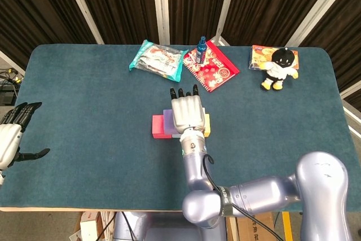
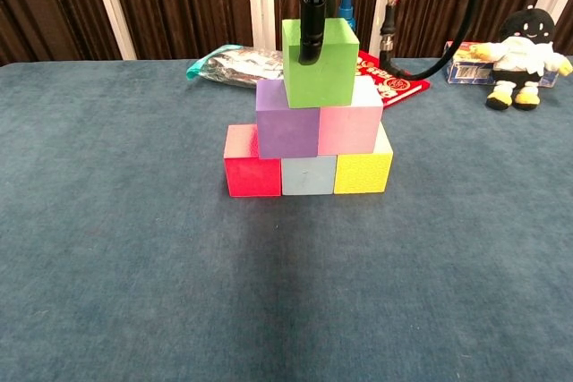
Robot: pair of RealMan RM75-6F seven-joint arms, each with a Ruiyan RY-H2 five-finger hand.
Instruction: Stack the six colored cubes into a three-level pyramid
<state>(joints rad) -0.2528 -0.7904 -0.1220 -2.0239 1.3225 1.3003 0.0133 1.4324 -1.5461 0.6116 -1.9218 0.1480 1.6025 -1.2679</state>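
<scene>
Right hand: the right hand hung over the stack, its fingers closed on the green cube; one dark finger lay down the cube's front face.
Left hand: the left hand sat at the table's left edge, fingers apart, holding nothing.
Green cube: at the top, over the seam between the purple cube and the pink cube; whether it fully rested on them could not be told.
Base row: red cube, pale blue cube and yellow cube stood side by side, touching, on the blue table.
Handling: the cubes looked rigid, light and smooth-faced, so probably easy to nudge.
Where to hold: opposite flat faces, high up, seemed best, letting go gently so the lower levels did not shift.
</scene>
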